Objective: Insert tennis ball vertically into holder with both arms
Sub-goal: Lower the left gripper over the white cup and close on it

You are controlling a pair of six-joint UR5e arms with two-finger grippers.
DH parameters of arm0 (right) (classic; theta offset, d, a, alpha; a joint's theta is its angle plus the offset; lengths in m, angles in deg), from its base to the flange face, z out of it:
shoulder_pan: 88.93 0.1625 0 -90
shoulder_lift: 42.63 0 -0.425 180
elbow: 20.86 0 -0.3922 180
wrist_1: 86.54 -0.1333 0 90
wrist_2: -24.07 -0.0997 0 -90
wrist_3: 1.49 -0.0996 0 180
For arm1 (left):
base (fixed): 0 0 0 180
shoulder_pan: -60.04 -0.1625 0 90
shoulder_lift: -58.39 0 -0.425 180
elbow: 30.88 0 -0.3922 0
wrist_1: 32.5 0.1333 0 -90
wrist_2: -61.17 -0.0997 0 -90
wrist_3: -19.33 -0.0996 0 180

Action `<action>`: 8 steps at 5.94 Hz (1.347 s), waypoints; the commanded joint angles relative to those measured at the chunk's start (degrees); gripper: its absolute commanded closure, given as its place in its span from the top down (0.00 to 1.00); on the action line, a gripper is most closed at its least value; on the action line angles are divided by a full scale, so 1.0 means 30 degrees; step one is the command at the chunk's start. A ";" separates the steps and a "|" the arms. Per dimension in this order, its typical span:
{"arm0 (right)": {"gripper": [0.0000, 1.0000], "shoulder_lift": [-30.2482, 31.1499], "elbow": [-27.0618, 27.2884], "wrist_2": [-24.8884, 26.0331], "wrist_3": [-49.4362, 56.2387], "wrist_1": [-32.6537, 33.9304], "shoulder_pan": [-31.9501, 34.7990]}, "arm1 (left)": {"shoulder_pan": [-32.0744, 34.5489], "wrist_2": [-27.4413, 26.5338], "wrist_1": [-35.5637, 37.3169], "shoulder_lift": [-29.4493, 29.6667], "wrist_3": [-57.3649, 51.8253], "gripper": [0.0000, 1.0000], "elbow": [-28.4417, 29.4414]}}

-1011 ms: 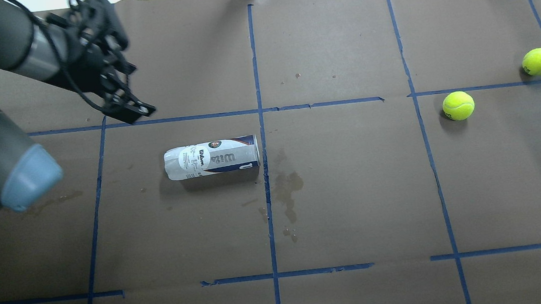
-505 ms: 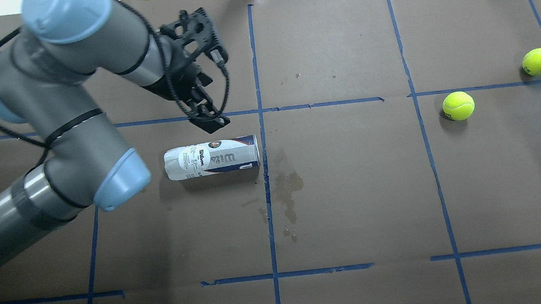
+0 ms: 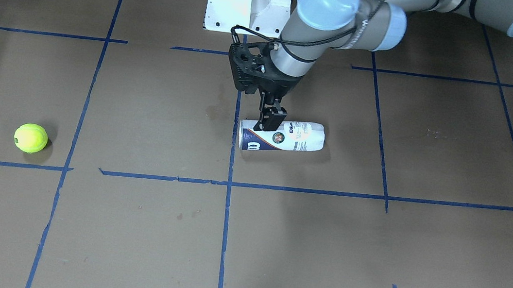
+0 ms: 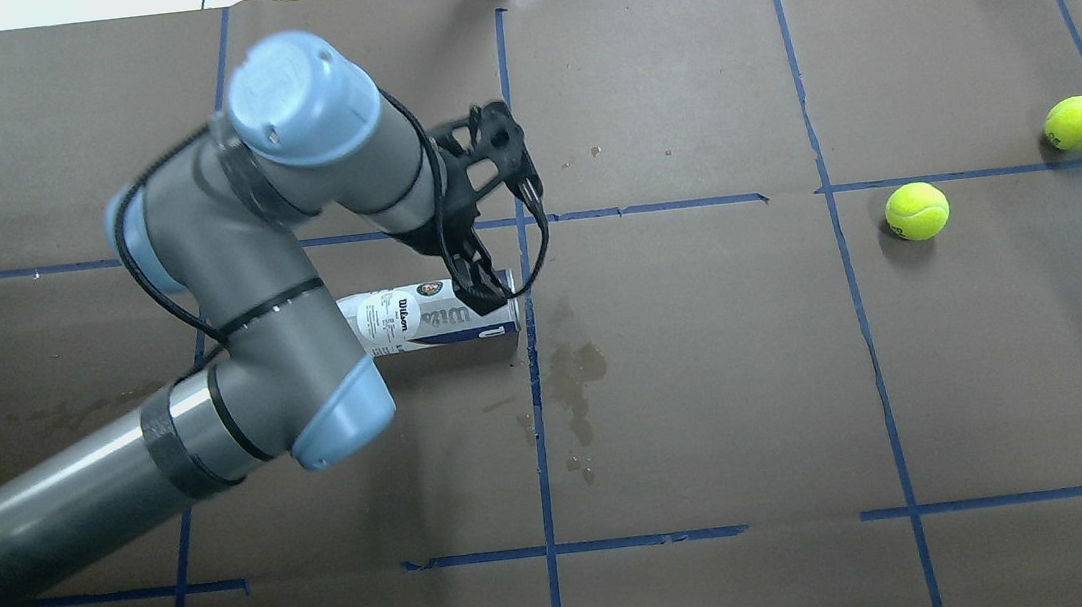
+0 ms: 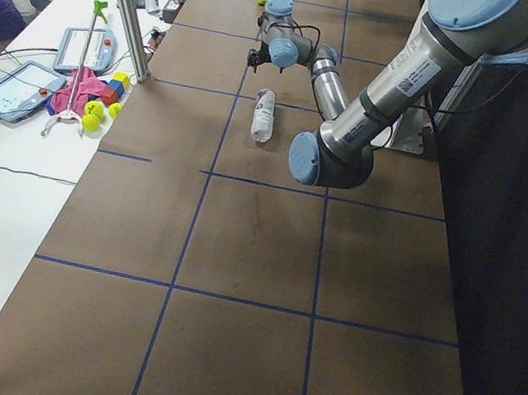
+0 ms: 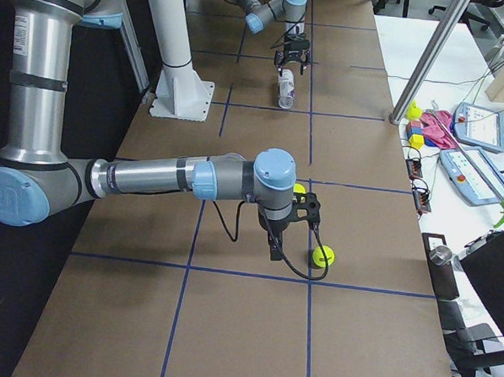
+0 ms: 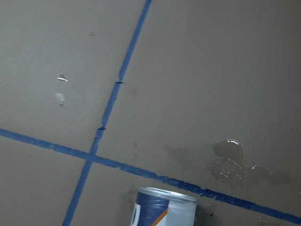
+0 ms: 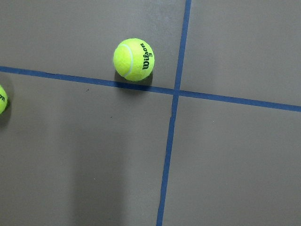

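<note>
The holder (image 4: 422, 318) lies on its side on the surface (image 4: 713, 406), its navy end just beside the centre tape line (image 4: 540, 444) and bare paper open on every side. The left end effector (image 3: 264, 124) hangs over that navy end; its fingers are apart. The right end effector (image 6: 274, 245), its fingers also apart, hovers near a tennis ball (image 4: 916, 211) and a second ball (image 4: 1077, 122), both well apart from the holder.
</note>
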 commanded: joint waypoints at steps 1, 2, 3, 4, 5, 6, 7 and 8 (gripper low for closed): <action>1.00 0.0000 0.0008 -0.0029 0.0006 0.0000 0.0000 | -0.0631 -0.0541 0.0027 -0.0093 -0.1099 1.00 0.0438; 1.00 -0.0029 0.0008 -0.0029 0.0006 0.0000 0.0000 | -0.0603 -0.0570 -0.0002 -0.0035 -0.1713 1.00 0.0759; 1.00 -0.0029 -0.0021 -0.0029 0.0006 0.0000 0.0000 | -0.0632 -0.1411 -0.0031 0.0081 -0.1922 1.00 0.1256; 1.00 0.0000 -0.0021 -0.0029 0.0006 0.0000 0.0000 | -0.0662 -0.1449 -0.0089 0.0257 -0.1924 1.00 0.1725; 1.00 0.0000 -0.0021 -0.0029 0.0006 0.0000 0.0000 | -0.0894 -0.1478 -0.0090 0.0258 -0.1895 1.00 0.1874; 1.00 0.0000 -0.0021 -0.0029 0.0006 0.0000 0.0000 | -0.0896 -0.1478 -0.0090 0.0287 -0.1895 1.00 0.2021; 1.00 0.0000 -0.0021 -0.0029 0.0006 0.0000 0.0000 | -0.0925 -0.1739 -0.0119 0.0346 -0.1924 1.00 0.2283; 1.00 0.0000 -0.0021 -0.0029 0.0006 0.0000 0.0000 | -0.0983 -0.1742 -0.0177 0.0665 -0.1924 1.00 0.2692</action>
